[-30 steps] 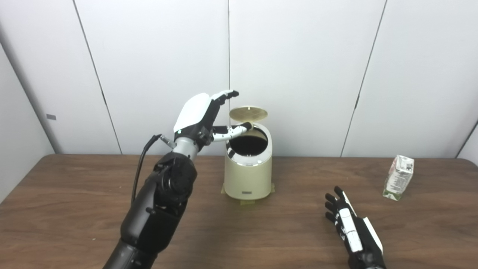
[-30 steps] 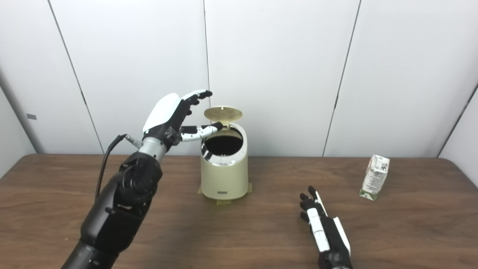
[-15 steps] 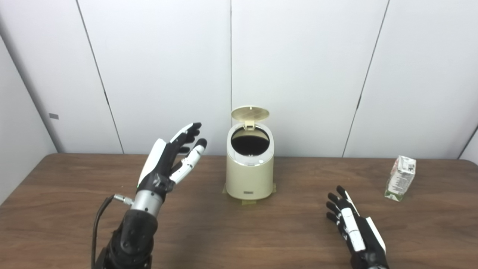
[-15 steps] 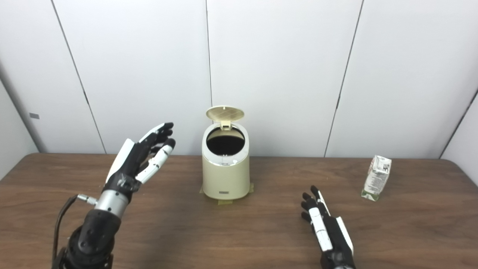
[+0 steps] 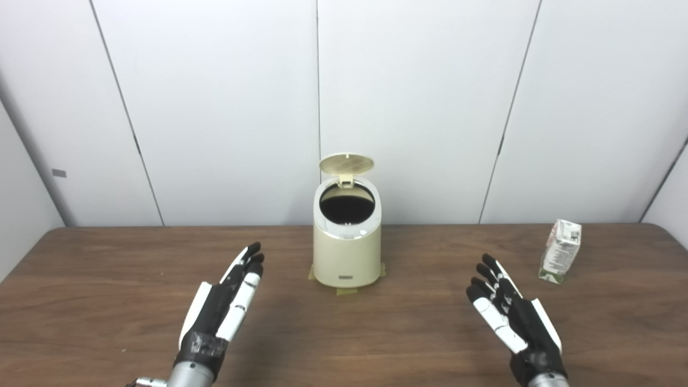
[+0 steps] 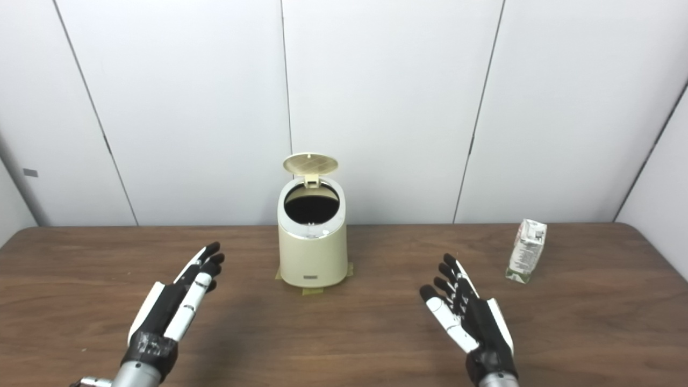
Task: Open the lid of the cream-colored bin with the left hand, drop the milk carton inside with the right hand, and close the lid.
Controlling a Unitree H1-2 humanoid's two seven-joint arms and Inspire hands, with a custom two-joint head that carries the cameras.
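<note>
Milk carton (image 5: 560,250) stands upright on the surface (image 5: 408,333), ahead and right of the empty, splayed right hand (image 5: 513,322). Reach forward-right, wrap its sides without toppling it. Left hand (image 5: 223,309), empty too, waits; bin (image 5: 347,252) lid (image 5: 346,163) is up.

The brown wooden table (image 5: 107,279) carries the cream-colored bin (image 5: 346,258) mid-back and the milk carton (image 5: 560,251) far right.

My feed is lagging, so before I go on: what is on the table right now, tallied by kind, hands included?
Bin, cream, lid up: 1
Milk carton, standing at the right: 1
Robot hands, left hand and right hand, both open and holding nothing: 2
Total: 4
</note>
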